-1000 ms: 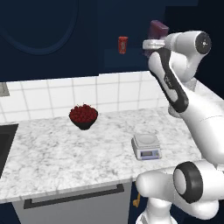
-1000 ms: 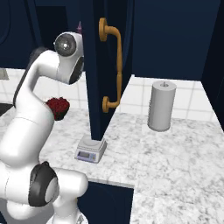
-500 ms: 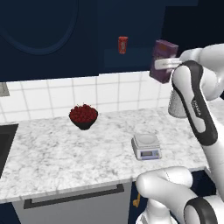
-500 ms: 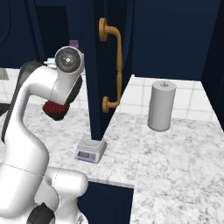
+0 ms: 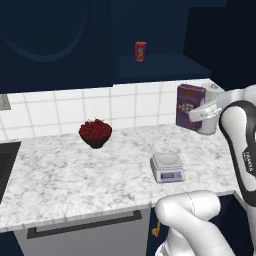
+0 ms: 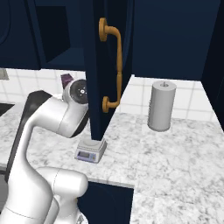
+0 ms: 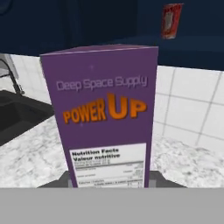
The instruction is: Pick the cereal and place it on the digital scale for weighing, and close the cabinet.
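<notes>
The tool [image 5: 196,116] is clamped on the upright purple rectangular cereal box [image 5: 189,105], held in the air, right of and beyond the low white-grey square digital scale [image 5: 167,167] on the marble worktop [image 5: 60,175]. Lower it level, centred over the plate; the fingertips themselves seem hidden. The dark navy cabinet door [image 6: 107,65] stands open.
</notes>
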Controlling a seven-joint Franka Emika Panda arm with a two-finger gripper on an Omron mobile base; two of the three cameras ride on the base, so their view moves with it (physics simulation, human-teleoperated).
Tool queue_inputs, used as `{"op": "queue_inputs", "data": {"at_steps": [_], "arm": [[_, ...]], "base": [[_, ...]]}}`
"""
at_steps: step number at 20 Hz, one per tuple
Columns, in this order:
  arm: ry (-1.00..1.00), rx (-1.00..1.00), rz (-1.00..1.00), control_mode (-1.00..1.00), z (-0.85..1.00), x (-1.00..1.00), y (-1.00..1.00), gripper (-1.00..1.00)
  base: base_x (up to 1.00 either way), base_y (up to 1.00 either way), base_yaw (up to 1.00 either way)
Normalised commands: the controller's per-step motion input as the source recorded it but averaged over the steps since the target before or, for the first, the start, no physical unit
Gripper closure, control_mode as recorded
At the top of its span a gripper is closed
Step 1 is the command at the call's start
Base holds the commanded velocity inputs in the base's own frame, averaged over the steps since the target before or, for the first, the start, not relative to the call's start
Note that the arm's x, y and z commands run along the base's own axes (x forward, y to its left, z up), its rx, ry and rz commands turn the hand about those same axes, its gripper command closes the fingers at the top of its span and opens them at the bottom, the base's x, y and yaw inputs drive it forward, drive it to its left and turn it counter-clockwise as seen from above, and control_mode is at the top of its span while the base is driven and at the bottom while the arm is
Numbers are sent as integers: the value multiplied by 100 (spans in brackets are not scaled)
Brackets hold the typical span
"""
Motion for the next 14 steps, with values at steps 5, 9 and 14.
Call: {"op": "queue_inputs", "data": {"at_steps": [5, 9, 14], "arm": [[-9, -4, 0, -100, -89, 59, 39, 100], [0, -10, 0, -100, -65, 62, 8, 100], [0, 0, 0, -100, -51, 67, -8, 100]], "base": [[0, 0, 0], [0, 0, 0], [0, 0, 0]]}}
